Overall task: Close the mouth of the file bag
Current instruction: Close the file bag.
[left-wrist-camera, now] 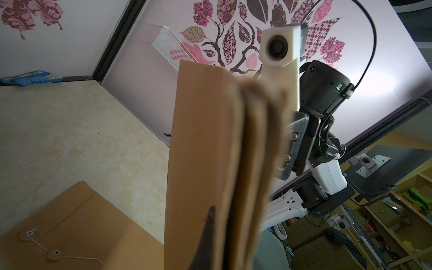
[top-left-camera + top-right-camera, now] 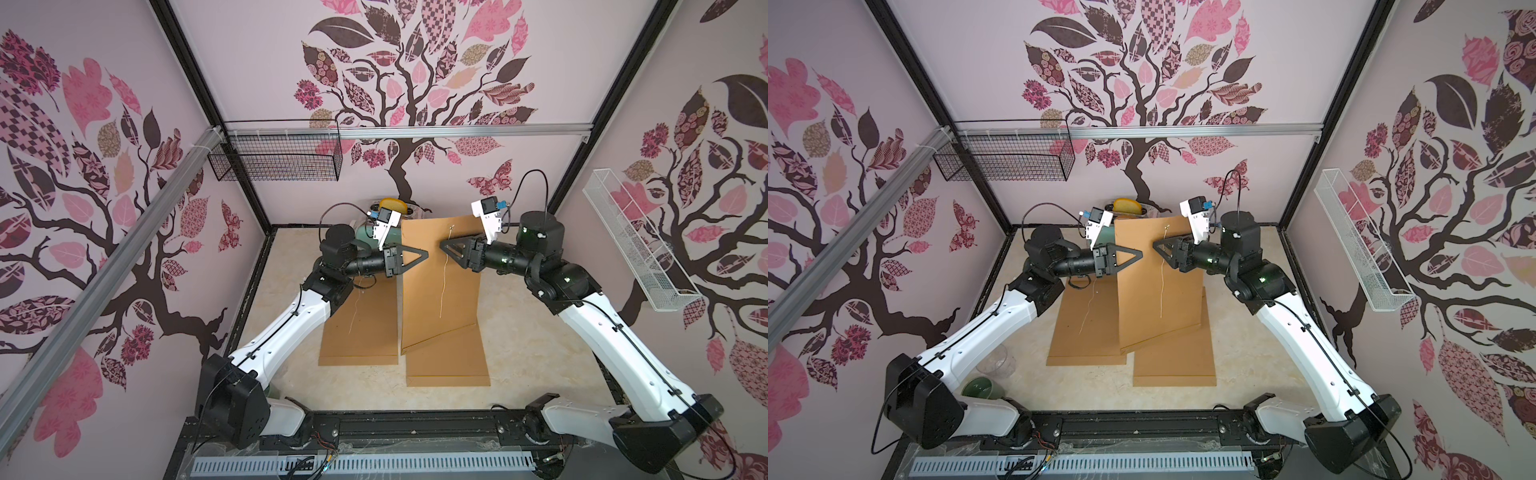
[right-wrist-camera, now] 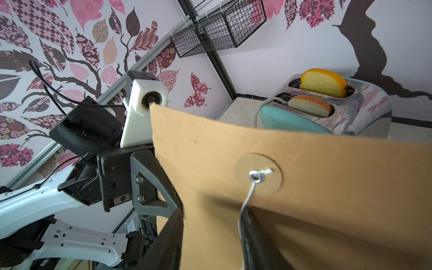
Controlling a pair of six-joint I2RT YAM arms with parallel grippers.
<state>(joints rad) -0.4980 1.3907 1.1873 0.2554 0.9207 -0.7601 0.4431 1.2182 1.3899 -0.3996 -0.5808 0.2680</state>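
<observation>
A brown paper file bag (image 2: pixel 419 299) (image 2: pixel 1142 311) has its upper part raised upright, and its lower end hangs above the table. My left gripper (image 2: pixel 426 254) (image 1: pixel 217 245) is shut on the bag's left edge (image 1: pixel 201 140). My right gripper (image 2: pixel 441 245) (image 3: pixel 211 215) faces the bag's front just below the round paper disc (image 3: pixel 258 174). Its fingers stand apart against the paper. The white string (image 2: pixel 444 282) (image 3: pixel 245 201) hangs from the disc's eyelet past one finger (image 3: pixel 252 233). The bag's mouth is hidden.
A second brown file bag (image 2: pixel 357 332) (image 1: pixel 81 222) lies flat on the table to the left. A toaster (image 3: pixel 327 117) with bread stands at the back. A black wire basket (image 2: pixel 278 156) and a white wire tray (image 2: pixel 636 249) hang on the walls. Cups (image 2: pixel 988 374) sit front left.
</observation>
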